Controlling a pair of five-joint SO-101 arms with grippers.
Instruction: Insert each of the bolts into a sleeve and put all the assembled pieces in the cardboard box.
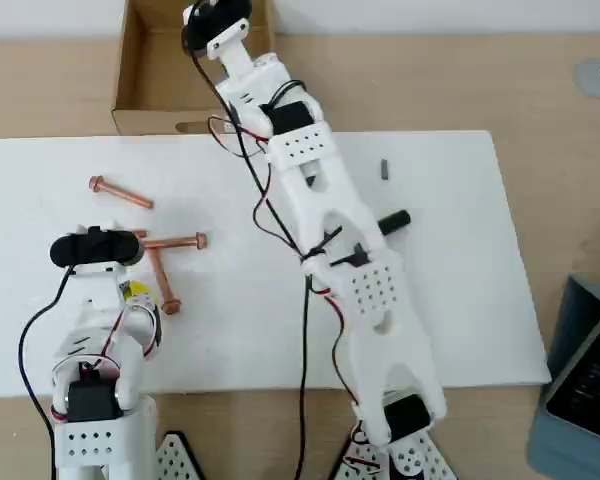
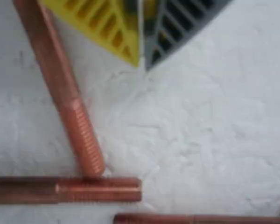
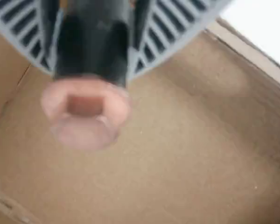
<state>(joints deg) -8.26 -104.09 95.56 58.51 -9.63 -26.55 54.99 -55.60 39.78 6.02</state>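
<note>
Well, at the left side the left gripper [image 2: 141,63] hangs low over the white board [image 1: 460,300], whose surface looks pebbled like foam. Its yellow finger and grey finger, both ribbed plastic, are drawn together to a narrow seam with nothing between them. Just beside it lie three copper-coloured bolts with smooth shanks and threaded ends. The far bolt [image 1: 120,192] lies apart from the others, toward the box. The crosswise bolt [image 1: 175,241] and the near bolt [image 1: 160,280] lie close together, next to the gripper. Further along, the cardboard box [image 1: 128,60] sits on the wooden table [image 1: 540,90] against the board's far edge, plain brown with a matte floor. The white right arm stretches across the board into it. There the right gripper [image 3: 93,70] is clamped on a black sleeve [image 3: 91,42], a dull tube, held above the box floor. A round flanged bolt head [image 3: 86,112] with a recessed socket sticks out of the sleeve's end. To the right of that arm, a spare sleeve [image 1: 395,221] lies on the board, with a small dark piece [image 1: 385,169] near it.
</note>
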